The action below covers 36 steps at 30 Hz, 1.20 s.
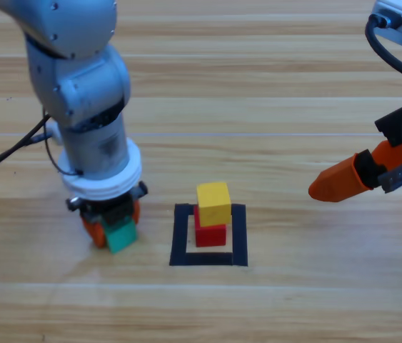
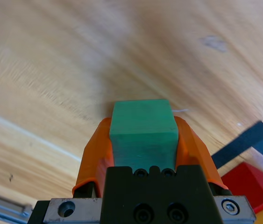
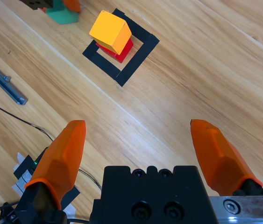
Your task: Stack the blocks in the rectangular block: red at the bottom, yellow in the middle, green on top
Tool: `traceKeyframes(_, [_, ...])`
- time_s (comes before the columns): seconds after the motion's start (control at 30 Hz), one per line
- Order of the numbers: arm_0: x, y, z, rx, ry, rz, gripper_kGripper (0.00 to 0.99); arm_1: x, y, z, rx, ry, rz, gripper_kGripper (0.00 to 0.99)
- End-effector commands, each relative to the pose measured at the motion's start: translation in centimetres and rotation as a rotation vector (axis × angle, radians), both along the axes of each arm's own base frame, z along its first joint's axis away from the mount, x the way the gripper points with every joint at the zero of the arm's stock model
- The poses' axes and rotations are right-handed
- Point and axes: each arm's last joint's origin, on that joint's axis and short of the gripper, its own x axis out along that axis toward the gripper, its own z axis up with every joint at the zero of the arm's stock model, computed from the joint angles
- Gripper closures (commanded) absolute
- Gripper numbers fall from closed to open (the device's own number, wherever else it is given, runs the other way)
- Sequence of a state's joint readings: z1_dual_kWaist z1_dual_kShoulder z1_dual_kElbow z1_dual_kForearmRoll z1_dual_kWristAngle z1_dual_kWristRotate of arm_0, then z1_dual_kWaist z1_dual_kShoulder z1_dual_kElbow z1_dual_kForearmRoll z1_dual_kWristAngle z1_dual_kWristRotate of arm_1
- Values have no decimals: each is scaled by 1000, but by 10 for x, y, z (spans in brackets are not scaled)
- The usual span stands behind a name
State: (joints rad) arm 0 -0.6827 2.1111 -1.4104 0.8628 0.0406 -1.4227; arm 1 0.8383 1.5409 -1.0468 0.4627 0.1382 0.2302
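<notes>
The yellow cube (image 1: pixel 213 203) sits on the red cube (image 1: pixel 210 230) inside the black tape square (image 1: pixel 208 259) near the table's middle. Left of the square, my left gripper (image 1: pixel 117 230) is shut on the green cube (image 1: pixel 121 236), low at the table. The left wrist view shows the green cube (image 2: pixel 143 132) squeezed between the orange fingers (image 2: pixel 97 154), with the tape square (image 2: pixel 245 142) and red cube (image 2: pixel 248 183) at lower right. My right gripper (image 1: pixel 340 182) waits open at the right edge, empty. Its wrist view shows the yellow cube (image 3: pixel 111 31), red cube (image 3: pixel 122 50) and tape square (image 3: pixel 136 58) far off.
A black cable (image 1: pixel 15 148) trails left of the left arm. A thin grey rail (image 3: pixel 3 78) and cables lie on the wood in the right wrist view. Bare wooden table (image 1: pixel 293 300) surrounds the square.
</notes>
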Motion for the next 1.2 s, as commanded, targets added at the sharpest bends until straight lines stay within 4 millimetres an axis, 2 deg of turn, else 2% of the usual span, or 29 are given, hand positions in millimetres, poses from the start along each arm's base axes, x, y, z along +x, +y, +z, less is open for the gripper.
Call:
traceKeyframes(0.03, [26,3,18,28,-33,-257,893,-1,-12,2,27,-23,-15,7])
traceKeyframes(0.1, [25,4,45,21,-83,-379,950,-1,-13,3,27,-23,-14,7])
traceKeyframes(0.2, [16,11,88,5,-164,-514,956,-1,-13,3,27,-23,-14,7])
traceKeyframes(0.3, [7,8,128,14,-203,-650,976,-1,-13,3,27,-25,-16,7])
traceKeyframes(0.4, [0,-3,149,23,-232,-792,990,-2,-13,4,28,-26,-15,7])
traceKeyframes(0.57, [-18,-29,157,10,-254,-1015,990,-3,-14,6,29,-27,-15,7])
traceKeyframes(0.67, [-33,-56,158,-26,-268,-1179,990,-3,-14,6,29,-27,-15,7])
traceKeyframes(0.83, [-42,-80,150,-88,-238,-1279,990,-2,-14,6,28,-24,-14,7])
traceKeyframes(0.93, [-41,-84,145,-89,-214,-1215,990,-3,-14,6,27,-23,-14,7])
traceKeyframes(1.1, [-33,-88,131,-38,-153,-948,990,-2,-14,6,26,-22,-15,7])
traceKeyframes(1.2, [-24,-98,123,-6,-120,-818,990,-2,-14,6,24,-22,-14,7])
